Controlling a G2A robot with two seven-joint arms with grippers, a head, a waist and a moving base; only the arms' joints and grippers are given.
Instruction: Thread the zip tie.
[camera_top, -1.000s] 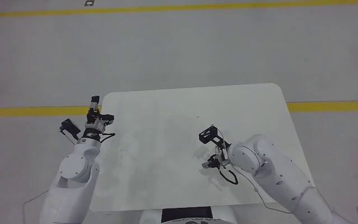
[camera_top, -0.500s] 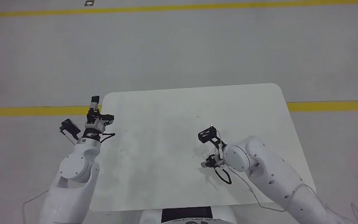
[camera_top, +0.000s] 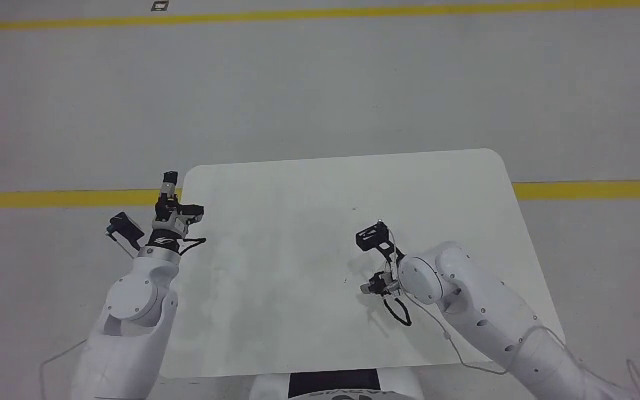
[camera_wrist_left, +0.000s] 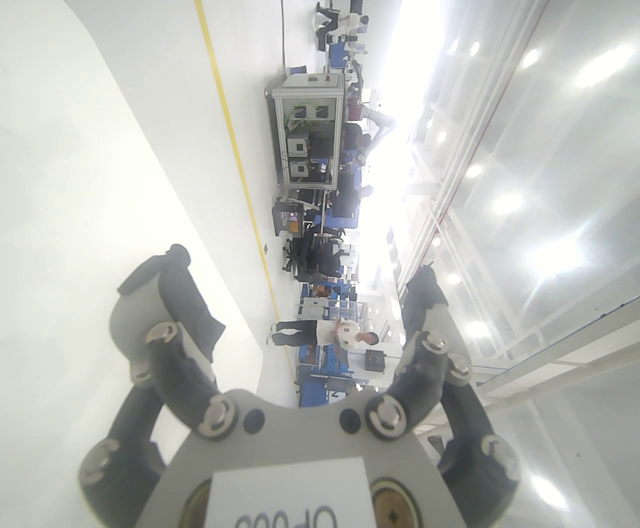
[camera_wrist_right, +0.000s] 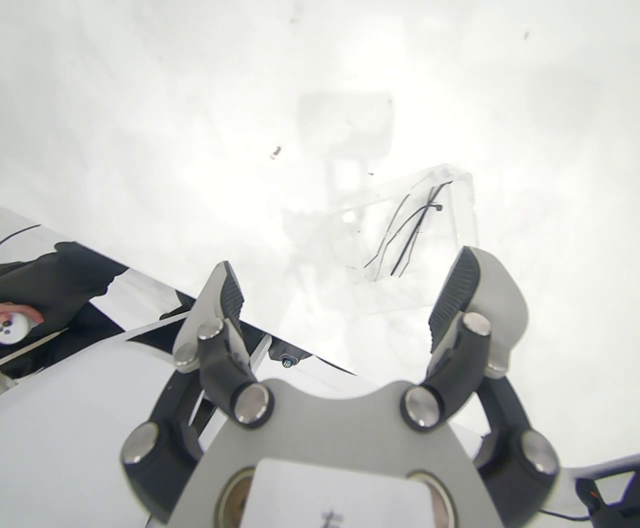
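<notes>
Evidently the step in hand is the pick-up: thin black zip ties (camera_wrist_right: 436, 206) lie loose in a clear container (camera_wrist_right: 465, 210) on the white surface (camera_wrist_right: 150, 100), just ahead of the right pincer (camera_wrist_right: 345, 265). To do it well, I would come down over a single tie, set the pads across its strap rather than along it, and close near one end so the tail is free for threading. The right pincer stands wide open, holding and touching nothing. The left pincer (camera_wrist_left: 300, 265), at the surface's left edge, is also open and empty.
</notes>
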